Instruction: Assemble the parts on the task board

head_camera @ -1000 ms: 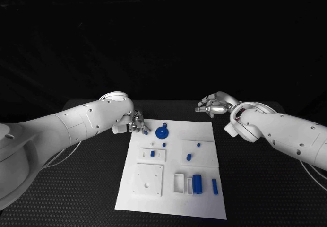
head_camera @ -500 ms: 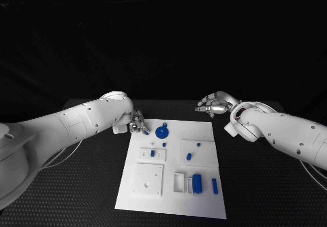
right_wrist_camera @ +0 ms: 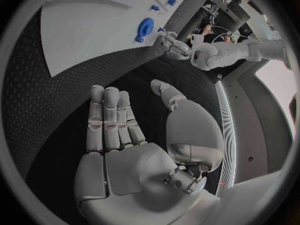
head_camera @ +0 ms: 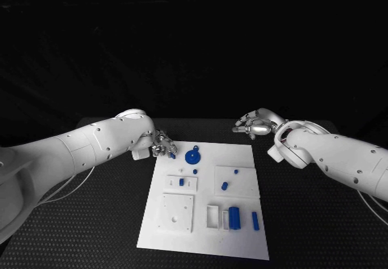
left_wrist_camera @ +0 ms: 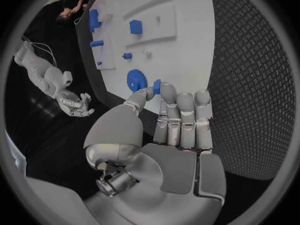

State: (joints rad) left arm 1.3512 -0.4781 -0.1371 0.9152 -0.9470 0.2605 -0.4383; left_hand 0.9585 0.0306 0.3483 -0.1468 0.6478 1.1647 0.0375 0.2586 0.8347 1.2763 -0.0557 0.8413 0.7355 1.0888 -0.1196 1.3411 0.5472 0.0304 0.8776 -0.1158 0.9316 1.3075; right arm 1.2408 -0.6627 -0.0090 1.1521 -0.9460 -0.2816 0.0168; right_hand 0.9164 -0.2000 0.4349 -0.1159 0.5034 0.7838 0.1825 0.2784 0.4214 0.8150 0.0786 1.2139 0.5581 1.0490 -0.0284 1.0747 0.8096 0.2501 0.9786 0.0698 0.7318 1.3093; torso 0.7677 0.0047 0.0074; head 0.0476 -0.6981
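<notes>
The left hand (head_camera: pixel 162 147) sits at the far left corner of the task board (head_camera: pixel 206 224) and pinches a small blue part (left_wrist_camera: pixel 156 87) between thumb and fingertip — the remaining fingers lie straight and side by side. Just beside it, a blue round part (head_camera: pixel 192 156) rests on the board. The right hand (head_camera: pixel 254 125) hovers past the far right corner — fingers extended, palm empty, touching nothing.
</notes>
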